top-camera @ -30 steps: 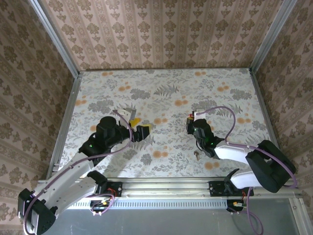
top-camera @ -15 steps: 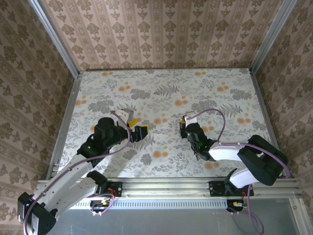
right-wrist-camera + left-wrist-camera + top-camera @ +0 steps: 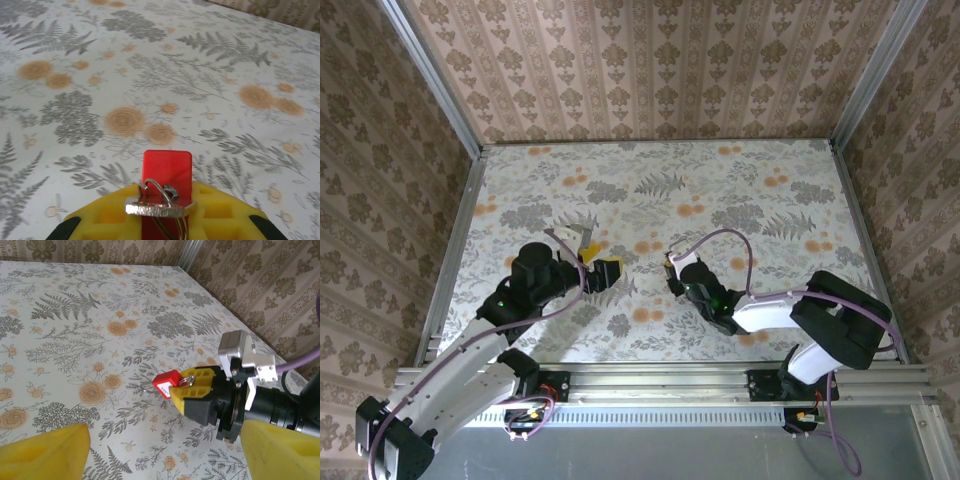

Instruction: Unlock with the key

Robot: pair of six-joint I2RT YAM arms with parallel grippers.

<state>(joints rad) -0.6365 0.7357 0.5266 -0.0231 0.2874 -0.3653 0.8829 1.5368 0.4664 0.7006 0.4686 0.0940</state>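
My right gripper [image 3: 167, 210] is shut on a small red padlock [image 3: 167, 165], its yellow fingers [image 3: 107, 215] on either side of the red body. A thin metal key [image 3: 155, 209] with a wire ring rests edge-on against the padlock's near end; I cannot tell whether it sits in the keyhole. From the left wrist the same padlock [image 3: 166, 383] juts out of the right gripper [image 3: 192, 390], silver shackle [image 3: 145, 386] pointing left, key [image 3: 188, 380] at its inner end. My left gripper [image 3: 165, 440] stands open, well above the padlock and still some way from it. From above, left gripper [image 3: 604, 270] and right gripper [image 3: 672, 272] face each other.
The floral tablecloth [image 3: 650, 190] runs to papered walls on three sides, with aluminium posts [image 3: 430, 80] at the corners. A purple cable [image 3: 720, 235] loops over the right arm. A metal rail [image 3: 660, 380] with the arm bases borders the near edge.
The right gripper has carried the padlock leftward across the table, closer to the left gripper. The left arm has shifted only slightly and stays open.
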